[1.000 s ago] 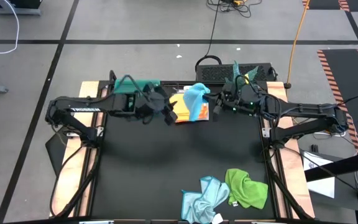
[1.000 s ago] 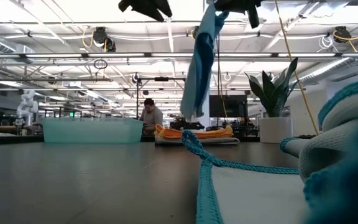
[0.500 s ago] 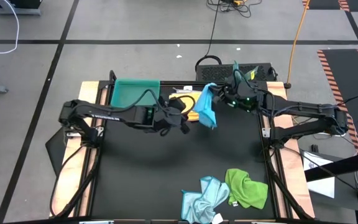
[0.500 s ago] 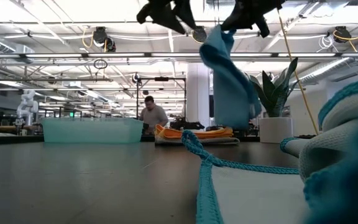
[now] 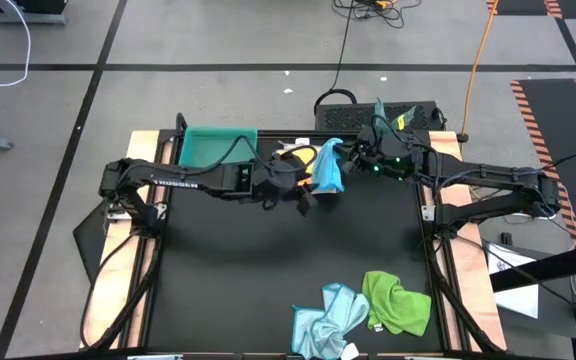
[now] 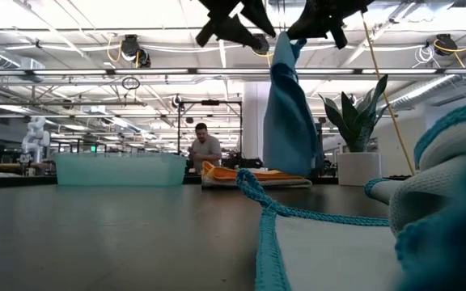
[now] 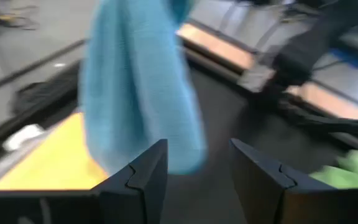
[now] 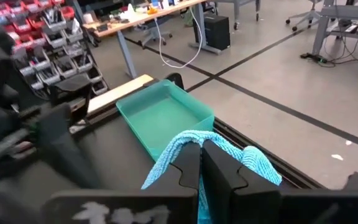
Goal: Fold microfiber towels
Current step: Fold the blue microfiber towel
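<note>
The bright blue towel (image 5: 328, 170) was held up off the desk (image 5: 268, 280) by the right claw (image 5: 345, 153), whose fingers were clamped on the cloth's upper edge, as the right wrist view showed with the fabric bunched around the closed tips. The cloth hung down in a long fold, seen in the low view as a draped column (image 6: 290, 121) above the far part of the desk. The left claw (image 5: 303, 195) was positioned just beside the hanging cloth, its fingers (image 7: 135, 180) spread apart and empty, with the blue fabric in front of them and not gripped. A yellow-orange towel (image 5: 296, 165) lay flat near the far edge under the hanging one, beside the teal tray (image 5: 216, 150). The pale blue towel (image 5: 326, 318) and the green towel (image 5: 398, 302) were left crumpled together at the near edge, touching each other. A person (image 6: 206, 149) was seated in the room behind the desk.
</note>
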